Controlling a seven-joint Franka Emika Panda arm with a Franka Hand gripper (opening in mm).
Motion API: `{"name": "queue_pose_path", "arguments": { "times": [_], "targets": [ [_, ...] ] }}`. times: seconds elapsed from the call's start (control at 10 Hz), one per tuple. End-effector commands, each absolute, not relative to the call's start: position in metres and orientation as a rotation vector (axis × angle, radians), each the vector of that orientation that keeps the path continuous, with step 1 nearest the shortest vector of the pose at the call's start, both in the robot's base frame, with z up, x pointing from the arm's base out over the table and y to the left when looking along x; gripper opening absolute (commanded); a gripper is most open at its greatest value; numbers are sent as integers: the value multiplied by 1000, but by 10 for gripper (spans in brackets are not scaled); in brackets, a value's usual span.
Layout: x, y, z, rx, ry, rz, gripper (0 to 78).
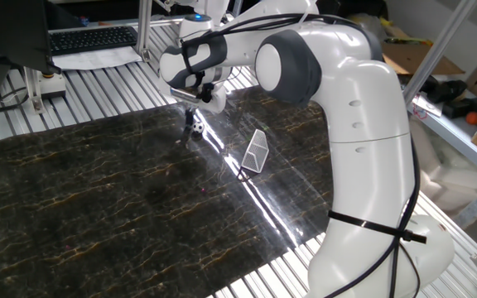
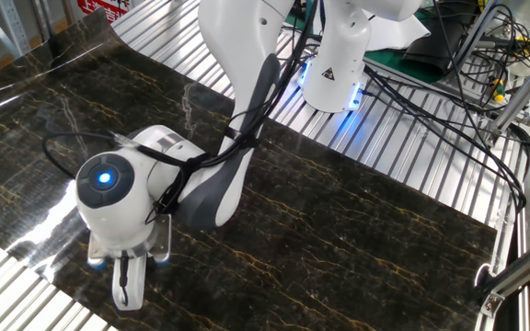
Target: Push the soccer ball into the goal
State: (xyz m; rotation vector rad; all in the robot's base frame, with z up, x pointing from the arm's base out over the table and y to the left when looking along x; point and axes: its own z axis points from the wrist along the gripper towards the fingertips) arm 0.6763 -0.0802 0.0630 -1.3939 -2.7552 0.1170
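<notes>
In one fixed view the soccer ball (image 1: 197, 128), tiny and white with black patches, lies on the dark marble mat (image 1: 98, 199) near its far edge. My gripper (image 1: 190, 118) hangs point-down right beside the ball, on its left, with the fingers together and nothing between them. The goal (image 1: 256, 151), a small white wedge frame with pale netting, stands on the mat a few ball-widths to the right of and nearer than the ball. In the other fixed view the gripper (image 2: 125, 283) shows near the mat's edge. The arm hides the ball and the goal there.
A keyboard (image 1: 92, 38) and papers lie behind the mat on the slatted metal table (image 1: 73, 95). A strong glare streak runs across the mat past the goal. The robot base (image 2: 334, 69) and cables (image 2: 449, 101) stand at the far side.
</notes>
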Motion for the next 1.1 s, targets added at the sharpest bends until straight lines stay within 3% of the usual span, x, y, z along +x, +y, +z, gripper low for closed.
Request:
{"name": "queue_pose_path", "arguments": {
  "times": [0.1,0.5,0.6,1.1],
  "targets": [
    [674,-82,62,-1366,-2749,225,0],
    [673,-82,65,-1370,-2735,218,0],
    [673,-82,65,-1370,-2735,218,773],
    [673,-82,65,-1370,-2735,218,773]
  ]
}}
